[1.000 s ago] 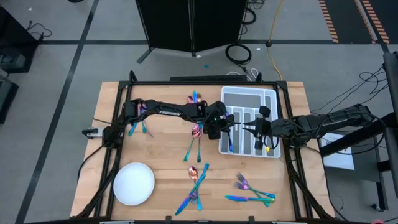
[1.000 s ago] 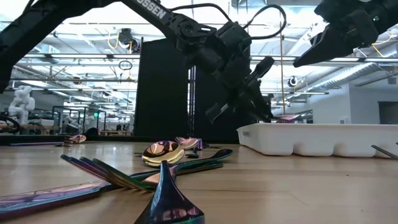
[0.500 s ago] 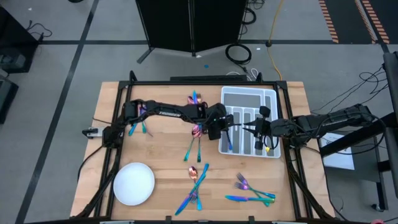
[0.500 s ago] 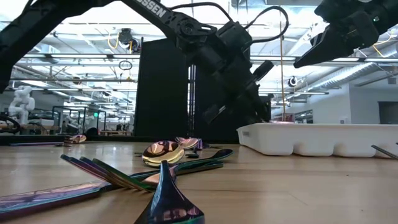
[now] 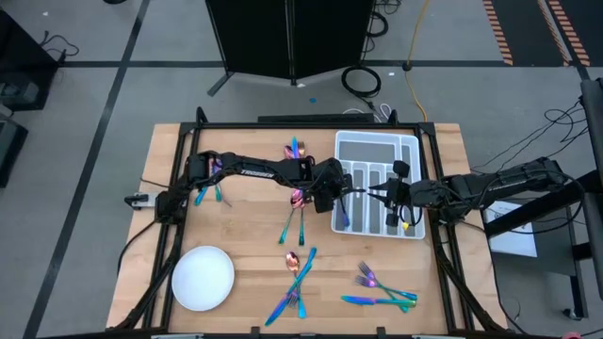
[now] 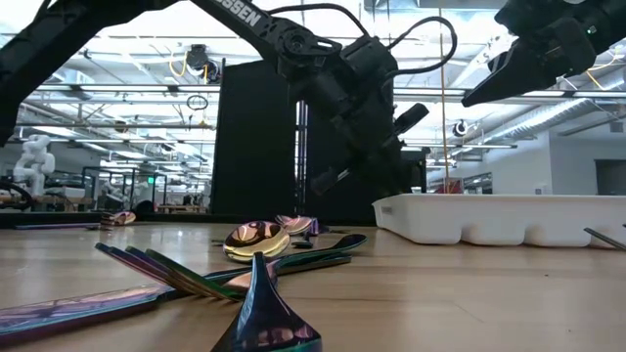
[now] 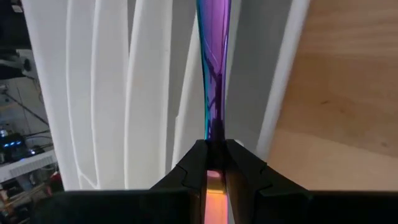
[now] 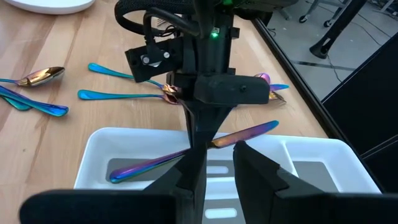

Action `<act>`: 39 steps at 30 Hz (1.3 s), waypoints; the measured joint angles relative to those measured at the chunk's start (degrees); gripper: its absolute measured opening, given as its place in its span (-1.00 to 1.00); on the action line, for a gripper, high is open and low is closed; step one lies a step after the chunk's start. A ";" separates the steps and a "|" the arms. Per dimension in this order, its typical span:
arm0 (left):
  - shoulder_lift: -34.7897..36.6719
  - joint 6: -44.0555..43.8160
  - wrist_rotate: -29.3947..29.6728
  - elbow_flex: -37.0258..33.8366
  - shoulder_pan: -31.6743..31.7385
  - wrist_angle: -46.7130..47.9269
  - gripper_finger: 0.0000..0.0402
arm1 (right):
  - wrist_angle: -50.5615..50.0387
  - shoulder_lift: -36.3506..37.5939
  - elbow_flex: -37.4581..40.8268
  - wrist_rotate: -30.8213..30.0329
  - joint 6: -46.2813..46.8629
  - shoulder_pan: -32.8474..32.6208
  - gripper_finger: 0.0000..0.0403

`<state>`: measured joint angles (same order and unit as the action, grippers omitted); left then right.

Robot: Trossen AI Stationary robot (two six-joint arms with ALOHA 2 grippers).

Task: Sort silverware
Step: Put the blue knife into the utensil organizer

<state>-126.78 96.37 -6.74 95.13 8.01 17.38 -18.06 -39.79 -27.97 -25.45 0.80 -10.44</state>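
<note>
Left gripper (image 7: 214,163) pinched on one purple-teal utensil (image 7: 213,74), its far end lying in the white tray's (image 5: 412,146) leftmost slot. Right gripper (image 8: 217,163) above the tray's right side, fingers narrow, nothing visibly held. Roughly a dozen iridescent pieces (image 5: 298,275) scattered over the table (image 5: 247,226). One round plate (image 5: 203,278) near the front-left corner.

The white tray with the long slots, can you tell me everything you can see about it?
The white divided tray looks like smooth plastic, a rectangle with rounded corners and raised walls. Thin ribs split it into several long narrow slots, with one slot running crosswise at its far end. It sits flat on the wooden table near the right edge. No loose rainbow-coloured pieces of silverware lie in its slots. The left gripper is shut on a purple utensil handle over the tray, and the right gripper hovers above it too.
</note>
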 joint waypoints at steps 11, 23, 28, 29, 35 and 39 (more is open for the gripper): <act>0.00 -1.42 0.55 0.00 0.00 -0.36 -0.80 | -0.13 0.00 0.00 0.00 0.99 0.00 -0.66; 0.09 7.62 2.32 0.00 -0.04 1.47 -0.80 | -0.26 0.00 0.00 0.02 1.51 0.00 -0.66; 0.09 7.62 0.02 0.00 0.07 1.57 -0.80 | -0.31 0.00 0.00 0.02 1.51 0.00 -0.66; 0.09 7.61 -0.35 0.00 0.07 1.61 -0.80 | -0.31 0.00 0.00 0.02 1.51 0.00 -0.66; 0.09 7.57 -1.53 0.00 0.00 2.26 -0.78 | -0.33 0.00 0.00 0.04 1.51 0.00 -0.66; 0.09 7.57 -1.60 0.00 0.00 1.99 -0.64 | -0.33 0.00 0.00 0.10 1.23 0.00 -0.66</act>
<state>-126.69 103.94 -8.34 95.13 8.01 19.36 -18.39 -39.79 -27.97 -25.35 2.03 -10.44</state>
